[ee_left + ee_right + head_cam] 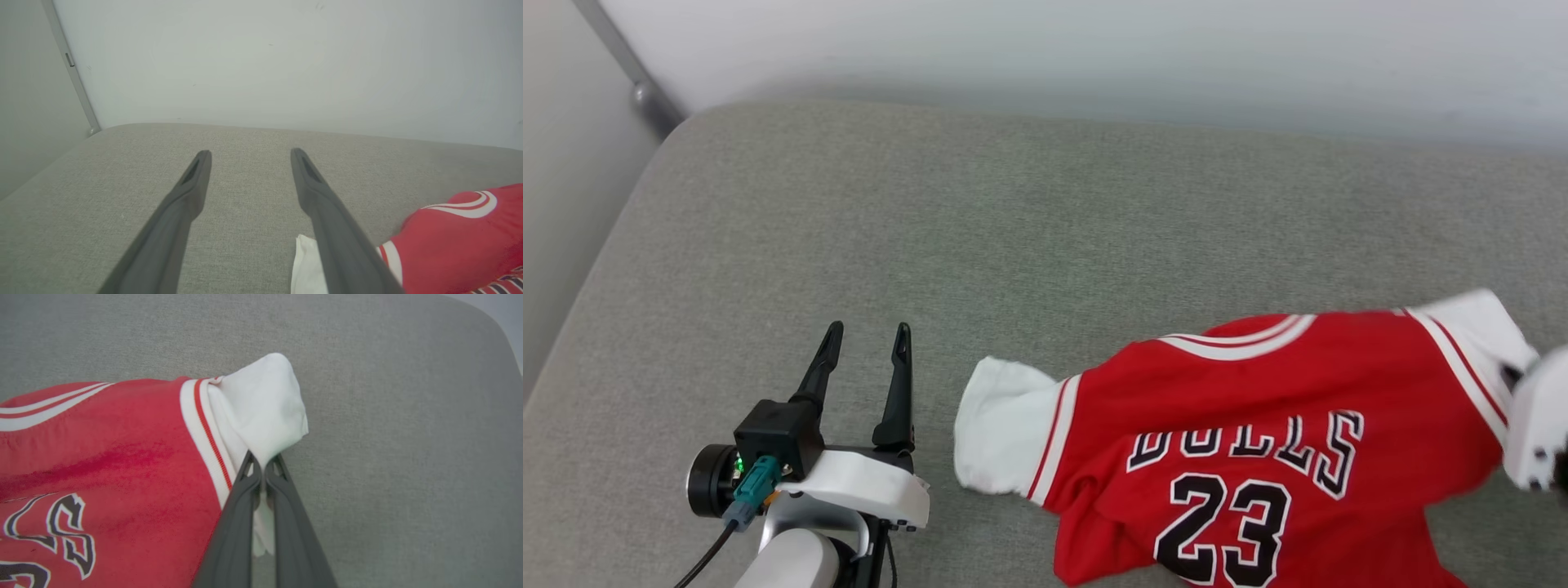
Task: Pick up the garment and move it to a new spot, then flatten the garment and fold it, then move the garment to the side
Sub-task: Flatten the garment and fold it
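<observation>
Since right gripper (263, 467) pinches jersey's (1258, 384) sleeve (265, 404) over the cushion's (931, 204) right side, close the open left gripper (866, 339) on the other sleeve (1005, 425) before lifting.

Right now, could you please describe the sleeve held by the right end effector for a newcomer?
On the grey cushion lies a red jersey lettered BULLS 23. The sleeve is the white one on the robot's right. Unlike the other white sleeve, lying free, it is pinched in the right end effector.
</observation>
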### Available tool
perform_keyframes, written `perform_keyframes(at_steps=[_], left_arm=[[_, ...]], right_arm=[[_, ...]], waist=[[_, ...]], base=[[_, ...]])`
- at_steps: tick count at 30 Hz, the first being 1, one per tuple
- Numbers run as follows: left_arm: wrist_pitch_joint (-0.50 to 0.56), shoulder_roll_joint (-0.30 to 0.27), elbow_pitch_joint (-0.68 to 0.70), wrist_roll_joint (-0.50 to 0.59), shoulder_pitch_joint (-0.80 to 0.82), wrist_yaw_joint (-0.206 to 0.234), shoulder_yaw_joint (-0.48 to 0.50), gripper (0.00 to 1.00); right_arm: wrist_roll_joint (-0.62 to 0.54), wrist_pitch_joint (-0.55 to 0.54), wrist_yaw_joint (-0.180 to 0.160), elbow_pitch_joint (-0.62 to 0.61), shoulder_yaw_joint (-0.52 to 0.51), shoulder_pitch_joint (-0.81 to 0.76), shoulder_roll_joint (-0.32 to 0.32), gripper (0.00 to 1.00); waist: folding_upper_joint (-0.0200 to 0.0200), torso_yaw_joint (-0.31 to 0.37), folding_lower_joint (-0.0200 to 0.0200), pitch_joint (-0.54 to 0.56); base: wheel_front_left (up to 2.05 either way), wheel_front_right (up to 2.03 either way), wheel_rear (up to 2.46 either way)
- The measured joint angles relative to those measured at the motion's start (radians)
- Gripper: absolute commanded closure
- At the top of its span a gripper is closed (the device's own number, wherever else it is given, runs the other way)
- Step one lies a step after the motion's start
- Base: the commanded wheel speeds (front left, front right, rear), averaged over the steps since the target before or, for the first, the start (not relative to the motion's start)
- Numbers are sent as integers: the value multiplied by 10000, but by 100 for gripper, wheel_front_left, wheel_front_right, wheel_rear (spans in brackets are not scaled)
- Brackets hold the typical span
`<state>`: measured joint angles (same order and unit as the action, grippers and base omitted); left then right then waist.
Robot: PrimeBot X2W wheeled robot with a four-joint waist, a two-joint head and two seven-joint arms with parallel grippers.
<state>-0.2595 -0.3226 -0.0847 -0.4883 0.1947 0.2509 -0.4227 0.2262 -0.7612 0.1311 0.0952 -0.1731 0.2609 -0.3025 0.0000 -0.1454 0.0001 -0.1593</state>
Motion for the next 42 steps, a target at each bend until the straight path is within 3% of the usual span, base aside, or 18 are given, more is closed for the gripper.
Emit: perform_keyframes(at_steps=[4,7,8,9,20,26,35,42], left_arm=[[44,-42,-29,-71,-47,0,-13,0],[117,-65,-88,-96,-99,21,-13,0],[148,-88,-125,-132,-127,31,-2,0],[173,-123,-161,-174,-169,33,8,0],[518,-485,-111,-456,-1041,357,222,0],[798,-700,123,-548,-1348,531,299,0],[1074,-838,186,-639,-1498,665,322,0],[1363,-884,-19,-731,-1515,639,226,0]], right_arm=[[-180,-27,0,132,-1089,-1174,483,100],[-230,619,0,938,-1592,-1695,959,100],[-234,802,0,1187,-1638,-1778,1087,69],[-221,1099,0,1381,-1697,-1801,1225,0],[-882,5156,-2,1358,-2311,-1837,1946,0],[-1381,6686,-2,470,-1453,-2166,2140,0],[-1381,7287,0,-1108,217,-2969,2380,0],[-1304,7194,0,-1829,865,-3494,2470,0]], waist=[[1,192,0,45],[0,295,0,96],[0,329,0,122],[0,365,0,157],[0,739,-1,1044],[0,867,-2,1582],[0,1059,-2,1903],[0,1328,-2,1984]], base=[[0,0,0],[0,0,0],[0,0,0],[0,0,0],[0,0,0],[0,0,0],[0,0,0],[0,0,0]])
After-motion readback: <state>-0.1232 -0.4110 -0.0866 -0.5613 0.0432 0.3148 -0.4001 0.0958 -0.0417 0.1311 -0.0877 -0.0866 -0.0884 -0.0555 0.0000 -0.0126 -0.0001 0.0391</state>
